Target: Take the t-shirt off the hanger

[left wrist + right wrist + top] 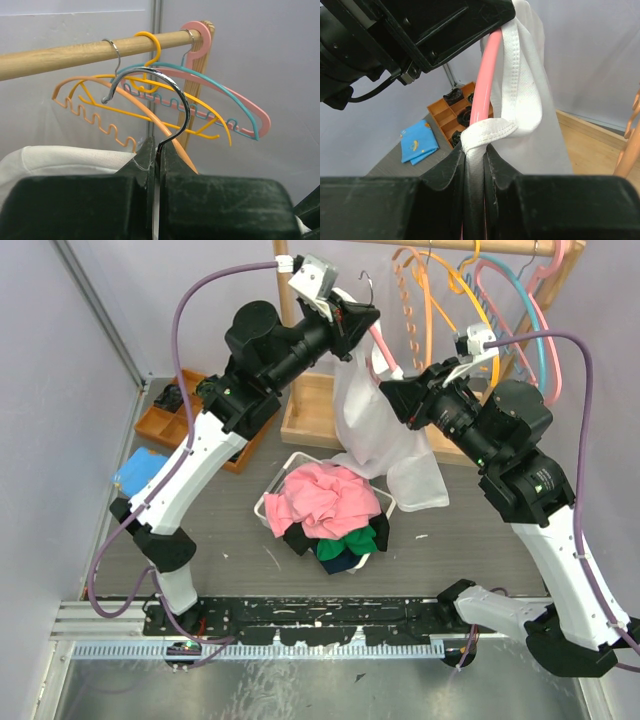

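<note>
Left tool (158, 155) is clamped shut on the wire hook (150, 70) of the hanger (482, 75) and holds it up in the air, off the rail (75, 52). Right tool (475, 150) is pinched together on a bunched hem of the white t-shirt (530, 85), right against the pink hanger arm. The arm itself is caught in the pinch too.

The t-shirt hangs below and between both tools, over the basket (290, 462) on the table. The key relation is that the hanger arm slopes down from the left tool straight toward the right tool. The right tool is the nearer one to the cloth. Likely next move: the right tool opens and lets go of the hem.
</note>
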You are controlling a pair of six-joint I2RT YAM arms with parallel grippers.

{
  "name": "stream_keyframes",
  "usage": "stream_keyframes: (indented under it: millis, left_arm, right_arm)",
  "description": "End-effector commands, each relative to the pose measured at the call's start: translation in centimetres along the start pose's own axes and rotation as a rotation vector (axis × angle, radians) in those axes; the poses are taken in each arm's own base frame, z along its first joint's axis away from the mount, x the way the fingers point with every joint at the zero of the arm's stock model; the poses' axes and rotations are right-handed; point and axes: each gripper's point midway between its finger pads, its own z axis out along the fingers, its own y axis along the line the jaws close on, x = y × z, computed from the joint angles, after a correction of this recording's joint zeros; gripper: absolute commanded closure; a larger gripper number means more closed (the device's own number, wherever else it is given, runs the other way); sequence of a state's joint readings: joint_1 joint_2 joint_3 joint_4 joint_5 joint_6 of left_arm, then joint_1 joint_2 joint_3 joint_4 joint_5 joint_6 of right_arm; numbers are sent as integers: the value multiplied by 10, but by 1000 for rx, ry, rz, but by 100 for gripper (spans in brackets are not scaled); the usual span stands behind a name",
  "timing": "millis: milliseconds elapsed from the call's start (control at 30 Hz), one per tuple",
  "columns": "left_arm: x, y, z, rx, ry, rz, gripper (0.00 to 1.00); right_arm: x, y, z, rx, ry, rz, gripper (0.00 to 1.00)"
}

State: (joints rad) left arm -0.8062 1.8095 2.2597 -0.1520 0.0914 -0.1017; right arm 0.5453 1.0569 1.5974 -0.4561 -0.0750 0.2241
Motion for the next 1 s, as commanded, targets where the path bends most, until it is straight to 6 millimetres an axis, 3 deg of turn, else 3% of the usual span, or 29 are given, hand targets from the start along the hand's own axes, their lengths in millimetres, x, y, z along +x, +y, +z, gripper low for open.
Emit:
stream_keyframes:
  millis: [0,133,300,567,733,967]
  left_arm:
    - [-11,0,3,-11,-37,-22,100]
    - [-19,16,-1,-114,-50,-49,100]
    - [-34,30,-8,-197,-73,-19,100]
    - [-56,36,-15,-236,-104,-10,100]
    - [-61,39,-15,-252,-125,-11,100]
    - [-70,36,-18,-248,-152,-34,100]
  right_arm:
    - [-56,21,-21,-73,-176,-17,97]
    - [-51,19,-26,-57,-142,-5,61]
    - [-34,17,-41,-43,-83,22,43]
    - [-12,22,-81,-63,-24,81,40]
    - [18,17,-91,-42,86,87,40]
    - [39,-1,-102,40,106,80,41]
